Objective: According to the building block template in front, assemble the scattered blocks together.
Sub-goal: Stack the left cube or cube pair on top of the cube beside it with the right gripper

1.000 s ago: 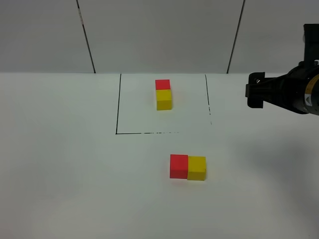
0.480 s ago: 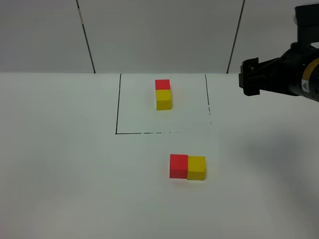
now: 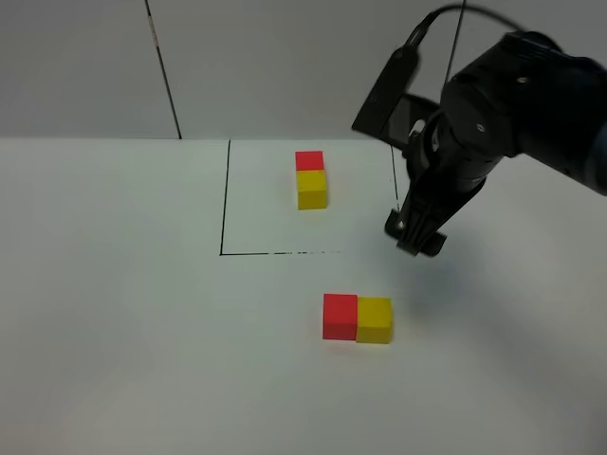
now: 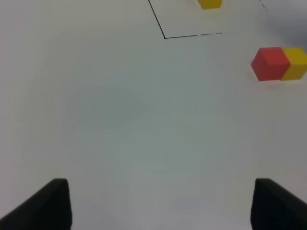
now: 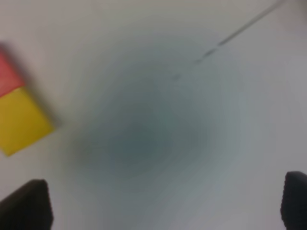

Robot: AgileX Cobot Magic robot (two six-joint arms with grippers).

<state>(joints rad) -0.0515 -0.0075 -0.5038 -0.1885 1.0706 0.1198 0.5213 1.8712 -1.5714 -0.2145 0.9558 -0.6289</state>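
template (image 3: 311, 177) far centre, inside black outline (image 3: 224, 209): red cube behind yellow, touching. loose red block (image 3: 340, 316) and yellow block (image 3: 375, 319) touching side by side, near of outline, red on left. right gripper (image 3: 417, 237) points down above table (image 3: 114, 332) by outline's near right corner, fingers spread, empty. left gripper (image 4: 160, 206) spread wide, empty, blocks to its far right.

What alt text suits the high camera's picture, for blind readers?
A black arm reaches down over a white table, beside an outlined red and yellow template. Nearer the camera, red and yellow loose blocks touch side by side.
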